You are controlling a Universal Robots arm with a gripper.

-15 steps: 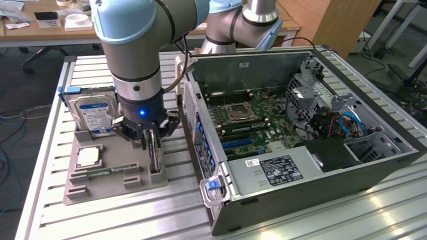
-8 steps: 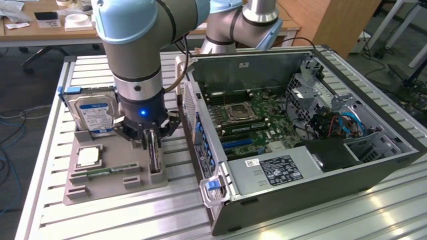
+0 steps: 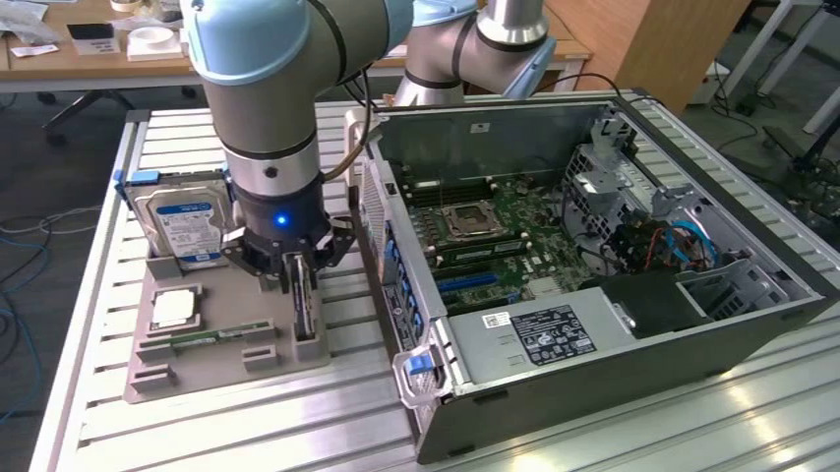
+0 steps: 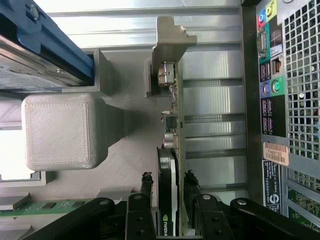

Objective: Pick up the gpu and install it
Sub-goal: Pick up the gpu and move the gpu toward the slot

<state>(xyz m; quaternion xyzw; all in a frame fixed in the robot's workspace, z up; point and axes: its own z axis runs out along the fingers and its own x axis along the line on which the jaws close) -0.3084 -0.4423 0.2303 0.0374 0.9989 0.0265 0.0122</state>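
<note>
A robot arm reaches down to a grey tray point(image 3: 223, 369) on a slatted metal table. The gpu point(image 3: 305, 307) stands on edge in a slot at the tray's side nearest the open computer case point(image 3: 591, 246). The gripper point(image 3: 295, 285) straddles the card. From the exterior view, a hard drive point(image 3: 184, 221) stands at the tray's far end and a memory stick point(image 3: 210, 339) lies at its near end.

The wrist view looks along the gpu point(image 4: 167, 165). The gripper point(image 4: 169, 200) is open, one finger beside each face, black cooler on one side and green board on the other. The case's port panel point(image 4: 272, 75) lies just beyond the tray point(image 4: 130, 165).
</note>
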